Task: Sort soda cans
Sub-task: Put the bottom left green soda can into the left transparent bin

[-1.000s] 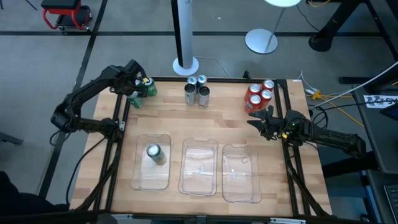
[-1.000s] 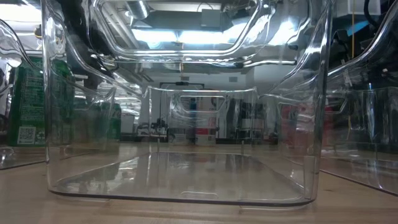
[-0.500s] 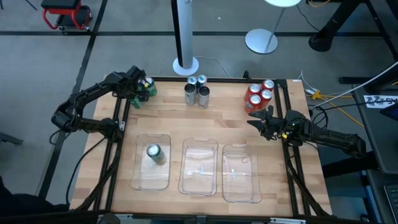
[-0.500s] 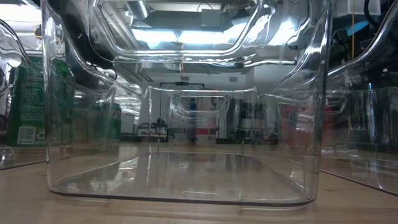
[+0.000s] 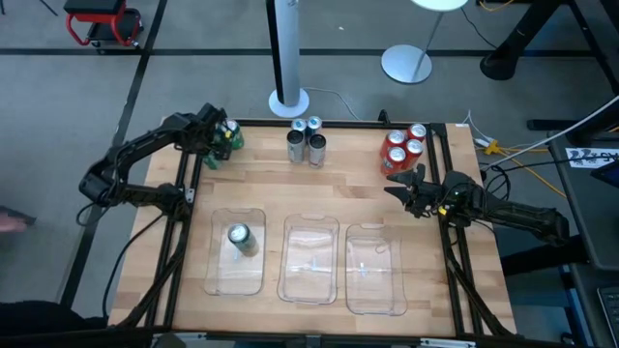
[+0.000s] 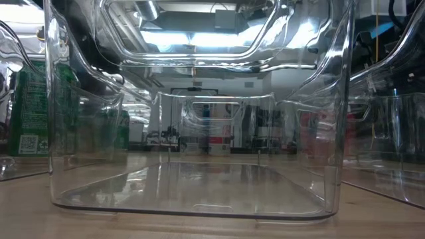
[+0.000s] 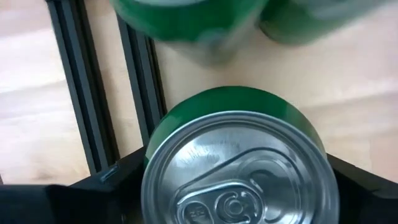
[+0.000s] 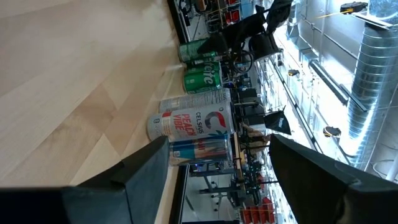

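**Left arm over the green cans, one already binned**

A green can [image 7: 239, 168] fills the left wrist view, silver top up, sitting between the left gripper's [image 5: 215, 134] dark fingers [image 7: 109, 180]. They flank it on both sides, spread wide, but I can't tell whether they're pressing on it. It stands with the other green cans [image 5: 221, 140] at the far left corner of the desk [image 5: 338, 188], probably the next pick. One green can [image 5: 239, 238] already stands in the left clear tray [image 5: 221, 280], so that tray looks set for greens. The silver-grey cans [image 5: 306, 140] cluster at the far middle and the red cans [image 5: 404, 147] at the far right, each group opposite its own tray: middle tray [image 5: 309, 285], right tray [image 5: 375, 290], both bare. The right gripper [image 5: 404, 183] waits just beside the reds, fingers apart, holding nothing.

The left arm covers part of the green cluster, so I can't count them. At desk height, tray walls smear everything; only a green label [image 6: 30, 109] reads clearly.
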`<act>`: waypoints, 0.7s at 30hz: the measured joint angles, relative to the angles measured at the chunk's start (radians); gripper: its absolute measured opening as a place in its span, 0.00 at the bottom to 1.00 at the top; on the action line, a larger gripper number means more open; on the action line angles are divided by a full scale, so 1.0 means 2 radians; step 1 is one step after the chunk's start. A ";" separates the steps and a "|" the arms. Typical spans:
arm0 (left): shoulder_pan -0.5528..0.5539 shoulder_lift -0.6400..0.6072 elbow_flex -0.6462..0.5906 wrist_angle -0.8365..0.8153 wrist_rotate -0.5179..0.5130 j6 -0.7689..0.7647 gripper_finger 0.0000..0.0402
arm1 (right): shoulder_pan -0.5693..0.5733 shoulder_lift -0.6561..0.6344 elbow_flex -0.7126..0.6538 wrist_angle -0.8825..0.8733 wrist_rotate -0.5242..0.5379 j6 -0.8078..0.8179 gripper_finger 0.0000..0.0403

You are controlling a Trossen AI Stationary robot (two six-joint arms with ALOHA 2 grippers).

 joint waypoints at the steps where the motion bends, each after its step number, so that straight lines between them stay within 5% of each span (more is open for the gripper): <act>1: 0.000 -0.005 0.000 -0.005 0.006 0.001 0.74 | 0.000 0.000 0.000 0.000 0.000 0.000 0.69; 10: -0.041 -0.047 0.066 -0.054 0.010 -0.006 0.74 | 0.000 0.000 0.000 0.000 0.000 0.000 0.69; 21: -0.165 -0.060 0.178 -0.114 0.012 -0.042 0.74 | 0.000 0.000 0.000 0.002 0.000 0.000 0.69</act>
